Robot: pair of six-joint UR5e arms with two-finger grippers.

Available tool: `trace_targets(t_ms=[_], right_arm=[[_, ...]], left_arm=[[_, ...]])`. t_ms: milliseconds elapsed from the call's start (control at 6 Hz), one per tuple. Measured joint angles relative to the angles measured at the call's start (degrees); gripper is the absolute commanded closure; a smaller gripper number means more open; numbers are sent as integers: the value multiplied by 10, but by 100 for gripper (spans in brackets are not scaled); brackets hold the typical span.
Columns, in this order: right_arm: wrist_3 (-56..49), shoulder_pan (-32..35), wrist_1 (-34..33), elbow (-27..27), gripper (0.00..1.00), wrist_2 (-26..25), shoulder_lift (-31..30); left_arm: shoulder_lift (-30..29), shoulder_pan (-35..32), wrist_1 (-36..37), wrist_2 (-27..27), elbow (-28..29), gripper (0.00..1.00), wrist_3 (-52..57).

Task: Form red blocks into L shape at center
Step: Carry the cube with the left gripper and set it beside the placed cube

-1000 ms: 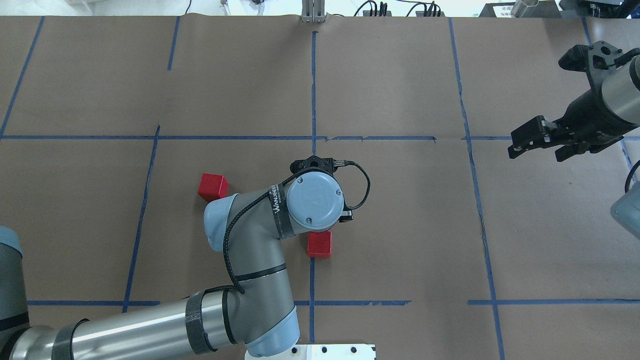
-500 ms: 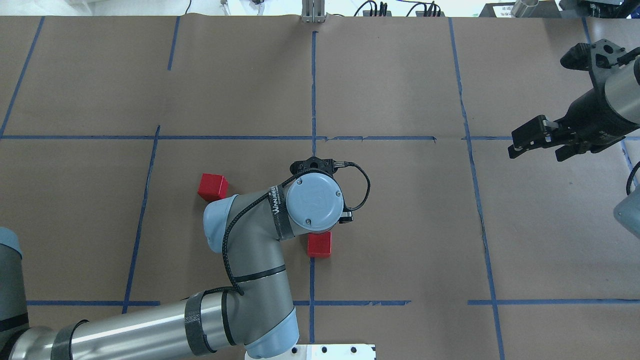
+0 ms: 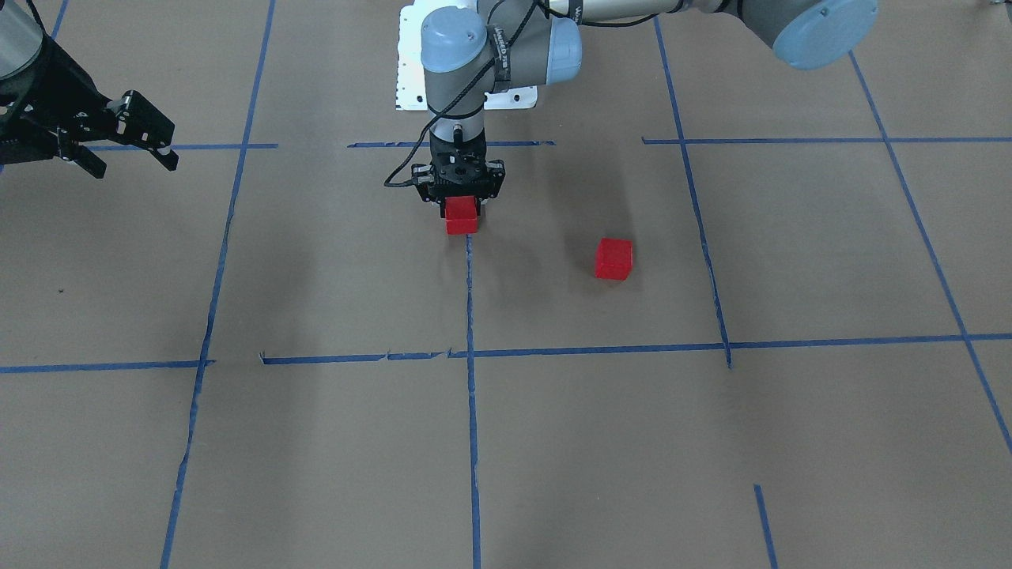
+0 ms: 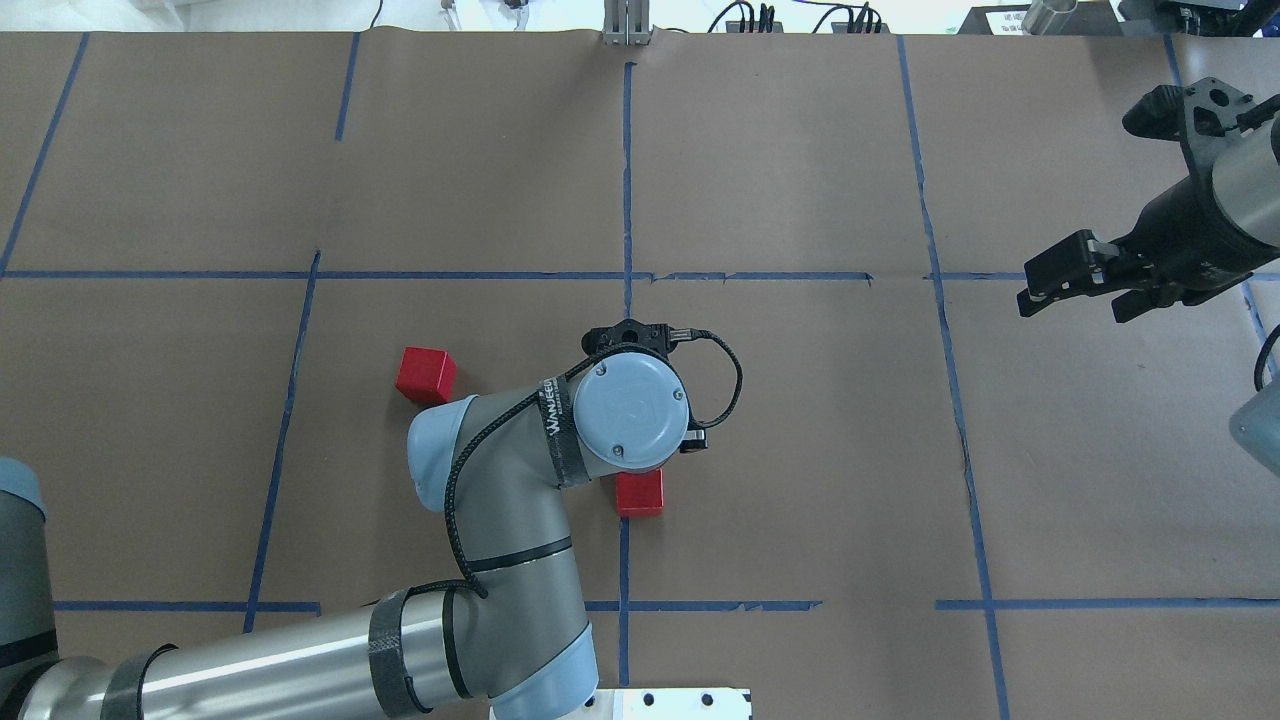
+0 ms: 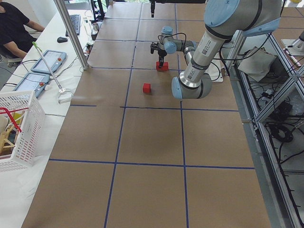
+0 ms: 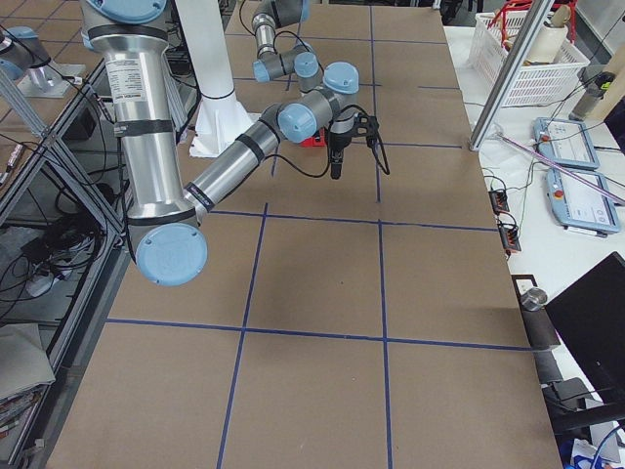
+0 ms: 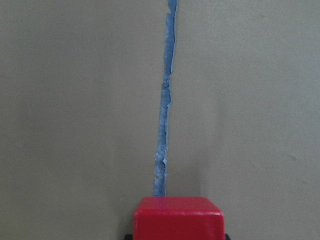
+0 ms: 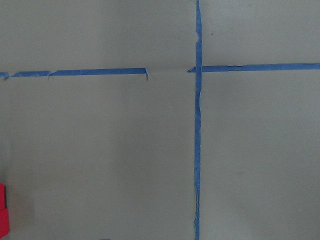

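We see the left hand (image 3: 461,209) clenched on one small bright-red cube (image 3: 462,225) over the middle blue tape line (image 3: 469,300), short of the brown centre crossing (image 3: 482,336); a second cube (image 3: 613,258) lies well apart, no L yet

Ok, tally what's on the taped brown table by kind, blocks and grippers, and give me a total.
red blocks: 2, one under the left arm's wrist, one apart
grippers: 2, the left gripper closed on one block, the right gripper open and empty
Total: 4
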Motion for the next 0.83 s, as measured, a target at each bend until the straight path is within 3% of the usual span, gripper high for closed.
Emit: trace_targets(t_ms=[167,833], right_arm=[[0,0,0,0,0,0,0],[0,0,0,1,0,1,0]], left_arm=[[9,1,0,0,-12,1,0],[19,3,0,0,-42,0,0]])
